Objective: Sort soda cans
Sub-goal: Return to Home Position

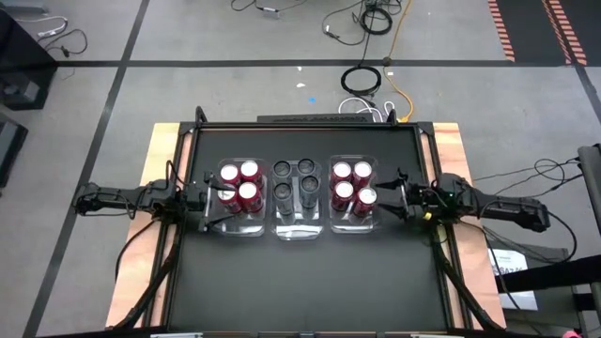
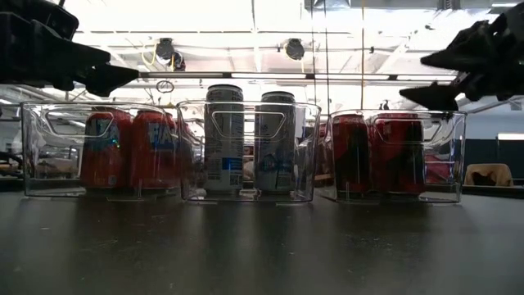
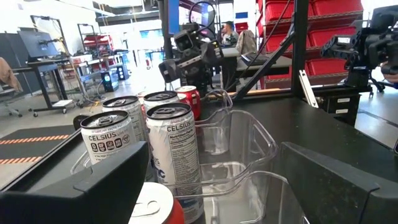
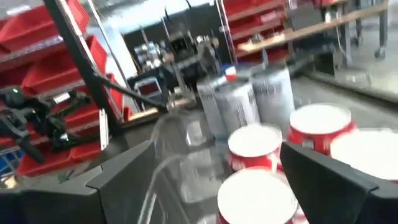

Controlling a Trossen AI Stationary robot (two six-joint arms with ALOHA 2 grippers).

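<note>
Three clear bins stand in a row on the black table. The left bin [image 1: 237,225] holds red soda cans [image 1: 248,172] with white tops. In the middle bin [image 1: 297,231] stand several grey cans [image 2: 224,139] with dark tops. The right bin [image 1: 353,225] holds several more red cans [image 1: 342,173]. My left gripper [image 1: 210,197] hangs open over the left bin's outer end, above a red can [image 3: 152,205]. My right gripper [image 1: 385,197] hangs open over the right bin's outer end, above the red cans [image 4: 255,146]. Both point level toward the middle and have nothing between their fingers.
The bare black table top [image 1: 300,282] stretches from the bins to the near edge. Wooden strips [image 1: 451,150] border the table left and right. Cables [image 1: 362,80] lie on the floor beyond the far edge. Red shelves [image 3: 323,31] and workshop gear fill the room behind.
</note>
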